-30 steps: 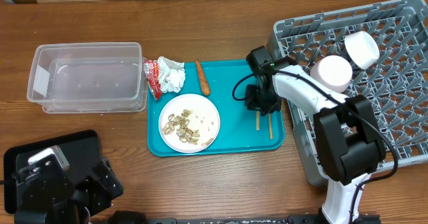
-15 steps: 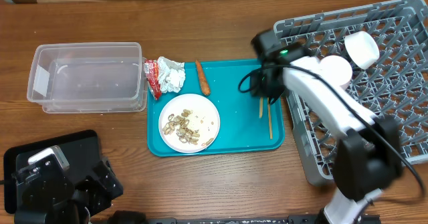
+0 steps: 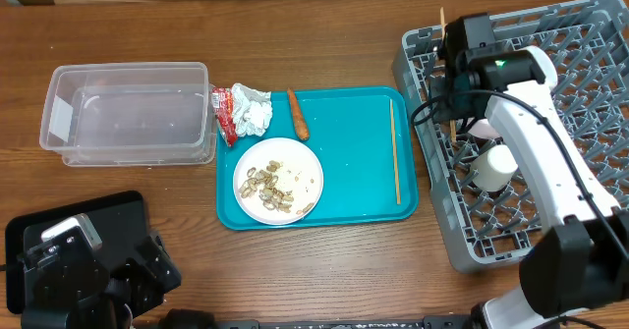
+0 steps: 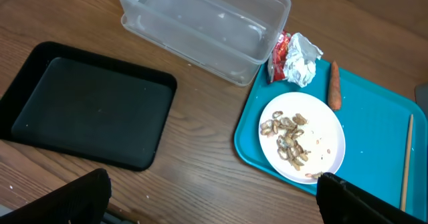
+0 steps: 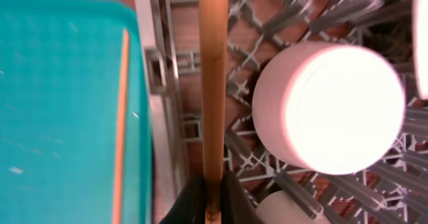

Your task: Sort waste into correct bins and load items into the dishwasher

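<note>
- Above the table, in the overhead view, the right gripper (image 3: 455, 74) hangs over the left part of the grey dish rack (image 3: 590, 64). It pinches the held chopstick (image 3: 443, 20), which runs along the rack's left rim.
- The second chopstick (image 3: 395, 152) lies on the teal tray (image 3: 344, 206), near its right edge. A white cup (image 3: 491, 167) sits in the rack.
- The waste looks untouched. The tissue (image 3: 256, 113), wrapper (image 3: 224, 113) and carrot stick (image 3: 297, 113) lie at the tray's top-left corner. The plate (image 3: 278, 180) carries the shell scraps (image 3: 265, 182), and the clear tub (image 3: 128, 113) holds nothing.
- In the left wrist view, the left gripper (image 4: 212, 180) has its fingers spread wide with nothing between them. It is poised above the wood between the black tray (image 4: 87, 110) and the plate. The black tray is bare, and the tub stands beyond it.
- In the right wrist view, the finger pads (image 5: 194, 200) are pressed together on the lower end of the held chopstick. The stick runs straight up the view along the rack's side wall. A round white cup (image 5: 328, 103) rests on the pegs just to its right, and another white piece shows at the bottom edge.
- Judged from this, loading is partly done: some dishes are in and one chopstick is about to go in. The second chopstick, the plate and all the waste sorting are still to do.
</note>
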{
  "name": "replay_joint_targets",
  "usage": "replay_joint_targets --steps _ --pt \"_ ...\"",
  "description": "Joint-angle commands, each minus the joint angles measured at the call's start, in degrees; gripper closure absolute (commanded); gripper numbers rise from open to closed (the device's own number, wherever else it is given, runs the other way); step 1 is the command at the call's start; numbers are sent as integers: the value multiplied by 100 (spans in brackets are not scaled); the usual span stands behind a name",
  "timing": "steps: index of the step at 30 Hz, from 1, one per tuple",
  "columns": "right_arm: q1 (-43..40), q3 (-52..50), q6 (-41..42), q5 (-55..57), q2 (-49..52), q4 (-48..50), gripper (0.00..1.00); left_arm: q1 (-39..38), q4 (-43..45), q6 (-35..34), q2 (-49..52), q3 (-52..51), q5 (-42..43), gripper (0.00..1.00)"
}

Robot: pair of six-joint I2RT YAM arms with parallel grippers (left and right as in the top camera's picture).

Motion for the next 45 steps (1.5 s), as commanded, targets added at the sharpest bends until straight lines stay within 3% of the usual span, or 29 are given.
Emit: replay_joint_targets --steps 1,3,10,13,16,21,32,38,41,43,45 --pt "28 -157 -715 55 208 52 90 -52 4 -98 -42 -2 4 0" --pt "85 -155 -723 212 227 90 74 -52 4 -98 -42 -2 4 0" --pt "752 118 -236 328 -72 -160 63 -52 2 -98 -42 -2 4 0" --pt "1198 120 267 -164 -173 -138 62 -52 4 -98 -42 -2 4 0" --pt "1674 -81 1403 -299 -87 85 62 -52 4 -98 -42 -2 4 0" --pt "1735 -643 2470 -173 144 717 60 -52 4 -98 -42 -2 4 0" --pt "1473 -1209 2675 223 973 1255 59 -52 4 -98 -42 -2 4 0" --pt "1473 -1209 2680 138 1403 1261 69 -52 4 -98 -42 -2 4 0" --pt "1475 -1209 2675 -50 1556 1257 79 -52 4 -98 -42 -2 4 0" --pt "1475 -1207 2675 -315 1561 1250 96 -52 4 -98 -42 -2 4 0" --pt "1475 -1182 2675 -404 1526 1246 96 -52 4 -98 -42 -2 4 0"
